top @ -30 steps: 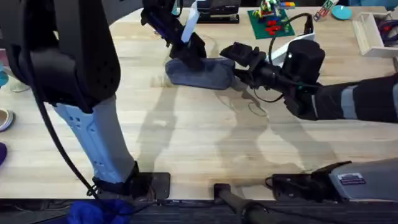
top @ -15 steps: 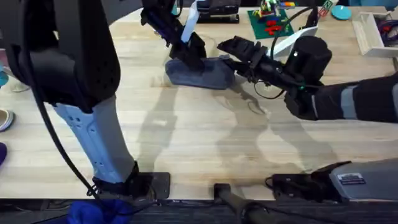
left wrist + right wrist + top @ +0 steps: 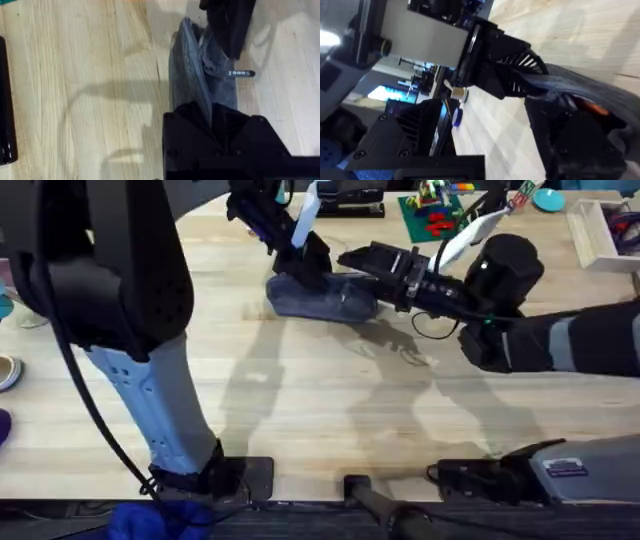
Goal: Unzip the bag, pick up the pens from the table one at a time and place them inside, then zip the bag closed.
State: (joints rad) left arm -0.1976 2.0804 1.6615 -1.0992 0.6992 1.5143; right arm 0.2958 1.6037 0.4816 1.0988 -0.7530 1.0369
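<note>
The blue-grey bag [image 3: 335, 300] lies at the far middle of the table [image 3: 300, 400]. My left gripper [image 3: 305, 272] is shut on the bag's left end; in the left wrist view the fabric [image 3: 200, 80] runs up between its fingertips [image 3: 210, 112]. My right gripper [image 3: 352, 258] hovers low over the bag's top, just right of the left gripper, and in the left wrist view it tapers down [image 3: 231, 50] beside a small tag [image 3: 241, 73] on the zipper line. An orange sliver [image 3: 592, 107] shows at the bag's seam [image 3: 580, 90]. The pens are otherwise hidden.
A black stapler [image 3: 350, 202] stands behind the bag. A green plate of toy bricks [image 3: 435, 215] and a white tray [image 3: 595, 235] sit at the back right. Bare wood stretches toward the front.
My right gripper has slid left along the bag's top, from its right end toward the left gripper, and turned more level. The left gripper and the bag have stayed put.
</note>
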